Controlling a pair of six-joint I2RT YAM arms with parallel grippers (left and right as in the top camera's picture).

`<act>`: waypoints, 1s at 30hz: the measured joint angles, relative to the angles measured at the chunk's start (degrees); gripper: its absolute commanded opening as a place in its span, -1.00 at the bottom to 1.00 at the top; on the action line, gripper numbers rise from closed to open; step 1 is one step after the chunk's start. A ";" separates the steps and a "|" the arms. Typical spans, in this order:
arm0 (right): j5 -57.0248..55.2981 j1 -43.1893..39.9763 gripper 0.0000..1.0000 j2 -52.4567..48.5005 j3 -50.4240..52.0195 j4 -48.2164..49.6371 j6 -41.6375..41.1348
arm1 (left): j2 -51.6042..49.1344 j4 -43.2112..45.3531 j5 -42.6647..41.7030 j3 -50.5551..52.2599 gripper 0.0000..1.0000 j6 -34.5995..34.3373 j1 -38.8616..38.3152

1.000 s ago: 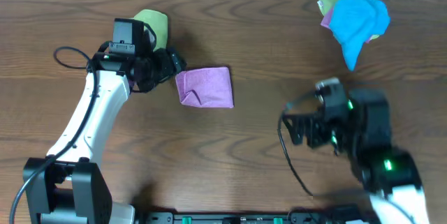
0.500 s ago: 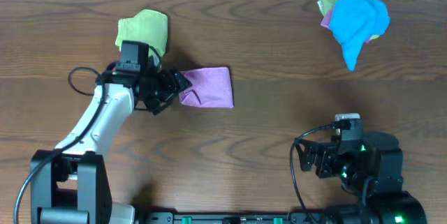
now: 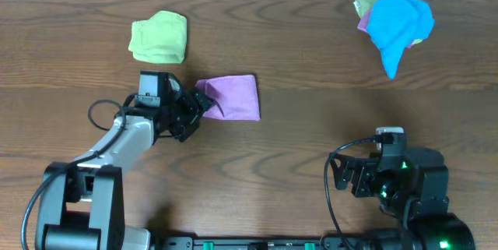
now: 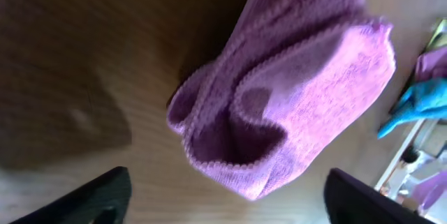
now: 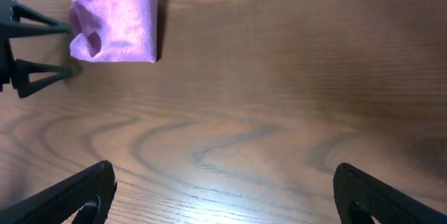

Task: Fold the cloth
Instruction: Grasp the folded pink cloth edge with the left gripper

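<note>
The lilac cloth lies folded into a small square near the table's middle left. It fills the left wrist view, with a puckered corner toward the fingers, and shows in the right wrist view. My left gripper is open just left of the cloth's puckered corner, its fingers apart and holding nothing. My right gripper is open and empty, well above the table at the front right, far from the cloth.
A light green folded cloth lies behind the left arm. A bright blue cloth lies heaped on other cloths at the back right. Bare wooden tabletop lies between the arms.
My left arm has drawn back toward the front, moving off the green cloth, with its gripper staying at the lilac cloth's left corner. My right arm has pulled back to the front right.
</note>
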State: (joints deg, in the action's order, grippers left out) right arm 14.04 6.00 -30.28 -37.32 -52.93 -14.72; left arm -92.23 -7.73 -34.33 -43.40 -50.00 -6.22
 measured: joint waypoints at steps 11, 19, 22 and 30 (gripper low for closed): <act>-0.02 0.00 0.98 0.00 0.02 0.02 -0.04 | -0.57 4.59 5.25 0.09 0.83 -6.03 -3.76; -0.15 0.00 0.99 0.00 0.02 0.00 -0.17 | -4.09 10.29 6.29 0.31 0.72 -9.29 -4.52; -0.17 0.00 0.99 -0.02 0.02 0.02 -0.17 | -4.79 11.85 6.49 0.31 0.57 -10.19 -4.61; -0.17 -0.04 0.98 0.00 0.02 0.02 -0.17 | -9.53 19.39 6.36 0.31 -0.38 -11.78 -6.97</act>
State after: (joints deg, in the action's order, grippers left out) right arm 13.87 5.96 -30.28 -37.30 -52.90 -14.90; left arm -101.75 11.66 -27.97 -43.09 -61.78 -13.19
